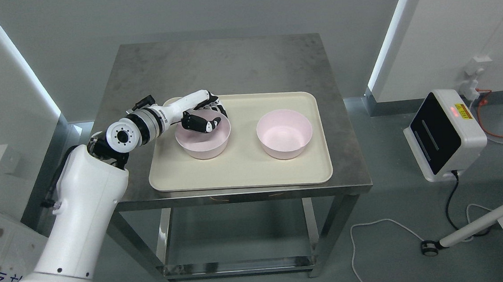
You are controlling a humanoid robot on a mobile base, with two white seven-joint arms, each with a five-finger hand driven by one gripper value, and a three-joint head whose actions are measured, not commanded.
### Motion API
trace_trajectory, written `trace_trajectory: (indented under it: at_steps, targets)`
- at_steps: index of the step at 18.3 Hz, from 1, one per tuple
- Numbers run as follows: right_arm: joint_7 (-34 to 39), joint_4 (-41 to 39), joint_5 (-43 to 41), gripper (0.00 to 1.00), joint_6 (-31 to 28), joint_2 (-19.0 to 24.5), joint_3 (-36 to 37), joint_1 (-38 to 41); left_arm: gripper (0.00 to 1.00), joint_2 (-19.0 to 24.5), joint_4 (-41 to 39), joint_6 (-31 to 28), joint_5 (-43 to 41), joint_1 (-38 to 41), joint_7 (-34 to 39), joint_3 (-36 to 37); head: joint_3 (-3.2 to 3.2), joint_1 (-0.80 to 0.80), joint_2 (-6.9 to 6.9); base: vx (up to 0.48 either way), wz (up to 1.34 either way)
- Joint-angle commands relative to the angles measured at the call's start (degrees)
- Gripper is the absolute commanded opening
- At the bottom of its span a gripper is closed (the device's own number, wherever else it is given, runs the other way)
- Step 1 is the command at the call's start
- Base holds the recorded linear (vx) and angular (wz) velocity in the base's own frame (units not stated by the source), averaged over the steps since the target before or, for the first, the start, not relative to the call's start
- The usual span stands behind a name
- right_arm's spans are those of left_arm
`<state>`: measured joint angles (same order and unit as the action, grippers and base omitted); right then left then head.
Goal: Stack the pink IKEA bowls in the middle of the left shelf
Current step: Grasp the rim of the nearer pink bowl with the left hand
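gripping left pink bowl (pixel 203 140) rim mid-frame, left hand (pixel 203 115) is pinching it; next probably lifting over right pink bowl (pixel 284 133).

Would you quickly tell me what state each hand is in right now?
Left hand: closed on the rim of the left pink bowl.
Right hand: not in view.

A grey metal surface (pixel 228 63), dull and mottled, stands on four steel legs with a lower rail. Directly on it lies one cream tray (pixel 245 172), set toward the near edge; its near rim seems to reach almost to that edge.
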<state>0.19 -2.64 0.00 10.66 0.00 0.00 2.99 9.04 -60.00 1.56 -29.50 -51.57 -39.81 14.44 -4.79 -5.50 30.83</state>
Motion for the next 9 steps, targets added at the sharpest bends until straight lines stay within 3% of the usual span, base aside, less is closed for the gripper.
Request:
trace_trajectory:
  at_steps: [1,6,9]
  targets:
    - [-0.01,0.00,0.44,1.00,-0.03,-1.00,0.53,0.00,0.00,-3.23,1.99,0.37,-0.91,-2.65,-0.27,-4.40,0.00,0.00,0.00,0.000,0.00]
    - [-0.01,0.00,0.44,1.00,-0.03,-1.00,0.53,0.00,0.00,-4.37,1.99,0.02,-0.21,-7.48,-1.32,-6.79,0.00,0.00,0.00,0.000,0.00]
    - [-0.01,0.00,0.44,1.00,-0.03,-1.00,0.53,0.00,0.00,-8.04,1.82,-0.06,-0.12,-10.55,-3.07,-6.62,0.00,0.00,0.00,0.000,0.00]
